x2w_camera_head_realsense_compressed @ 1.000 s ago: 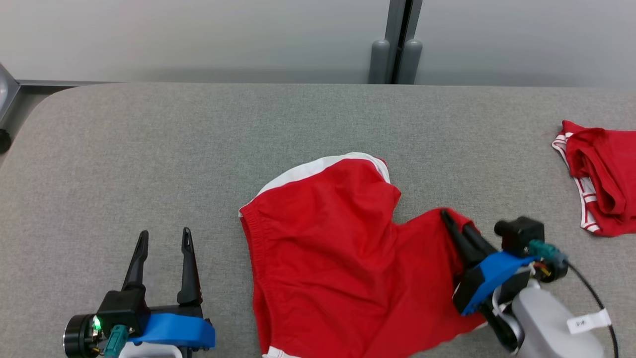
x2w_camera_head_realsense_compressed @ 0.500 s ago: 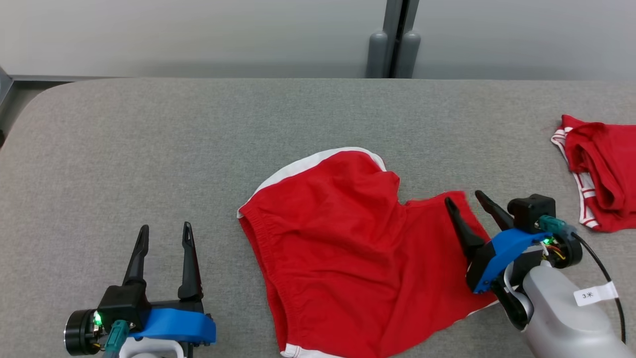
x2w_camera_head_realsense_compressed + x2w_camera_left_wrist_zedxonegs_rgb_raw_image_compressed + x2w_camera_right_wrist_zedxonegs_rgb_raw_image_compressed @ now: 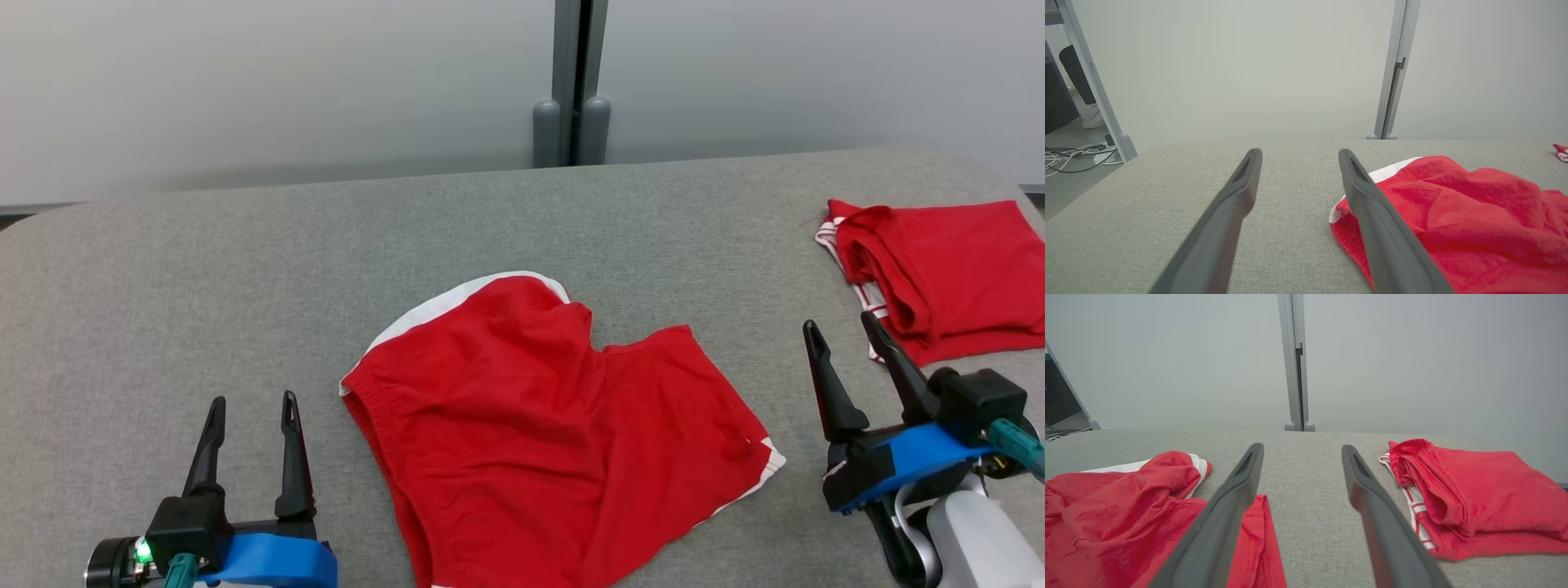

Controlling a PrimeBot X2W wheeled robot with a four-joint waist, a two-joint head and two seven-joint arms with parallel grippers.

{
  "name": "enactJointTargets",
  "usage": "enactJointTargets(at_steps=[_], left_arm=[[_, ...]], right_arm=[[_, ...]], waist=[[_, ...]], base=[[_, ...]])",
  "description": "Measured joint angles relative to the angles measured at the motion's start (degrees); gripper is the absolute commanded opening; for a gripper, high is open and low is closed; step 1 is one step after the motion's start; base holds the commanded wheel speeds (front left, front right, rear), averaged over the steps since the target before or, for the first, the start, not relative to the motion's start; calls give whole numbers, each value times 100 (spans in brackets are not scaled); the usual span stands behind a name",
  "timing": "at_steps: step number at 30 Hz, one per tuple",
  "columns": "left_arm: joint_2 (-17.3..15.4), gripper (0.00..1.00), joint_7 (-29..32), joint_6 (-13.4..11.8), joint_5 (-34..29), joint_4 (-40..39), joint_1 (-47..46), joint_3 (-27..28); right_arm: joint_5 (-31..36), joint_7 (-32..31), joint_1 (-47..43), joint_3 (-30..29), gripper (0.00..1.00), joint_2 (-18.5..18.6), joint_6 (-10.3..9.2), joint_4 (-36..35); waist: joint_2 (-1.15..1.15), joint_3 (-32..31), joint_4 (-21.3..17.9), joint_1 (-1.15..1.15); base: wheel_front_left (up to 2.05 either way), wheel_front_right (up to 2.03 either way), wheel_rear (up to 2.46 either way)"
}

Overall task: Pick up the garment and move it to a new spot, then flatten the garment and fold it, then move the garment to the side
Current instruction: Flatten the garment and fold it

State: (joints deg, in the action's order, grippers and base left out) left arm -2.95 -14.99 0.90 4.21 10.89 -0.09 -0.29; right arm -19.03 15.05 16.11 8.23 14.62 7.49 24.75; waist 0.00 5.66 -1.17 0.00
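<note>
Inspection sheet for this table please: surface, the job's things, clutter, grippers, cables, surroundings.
Surface: grey fabric-covered table.
Job's things: red shorts, spread but wrinkled, centre front.
Clutter: folded red garment, far right.
Grippers: left gripper open, empty, left of the shorts; right gripper open, empty, between the shorts and the folded garment.
Cables: floor cables past the table's left end.
Surroundings: pale wall, grey post behind.

A test lab, I'd say: bare partition panels [image 3: 286, 82] and a metal post [image 3: 571, 73] behind my grey padded table [image 3: 245, 269], loose cables [image 3: 1069, 157] on the floor beside it.
</note>
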Motion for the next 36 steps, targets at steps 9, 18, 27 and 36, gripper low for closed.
enactJointTargets(at_steps=[9,18,27,36], left_arm=[[-1,100,-1,16,-118,-37,186,67],[-29,100,0,15,-170,-41,454,147],[-32,100,-1,13,-189,-19,493,169],[-32,100,-1,75,-221,5,493,75]], right_arm=[[546,0,-881,-411,100,-460,0,-1091],[868,0,-1685,-526,100,-834,0,-1405],[966,0,-1848,-615,100,-917,0,-1447],[1009,1,-1840,-639,100,-928,0,-1310]], waist=[[0,-298,-87,-1],[0,-486,-36,-1],[-1,-519,10,0],[0,-511,49,0]], base=[[0,0,0],[0,0,0],[0,0,0],[0,0,0]])
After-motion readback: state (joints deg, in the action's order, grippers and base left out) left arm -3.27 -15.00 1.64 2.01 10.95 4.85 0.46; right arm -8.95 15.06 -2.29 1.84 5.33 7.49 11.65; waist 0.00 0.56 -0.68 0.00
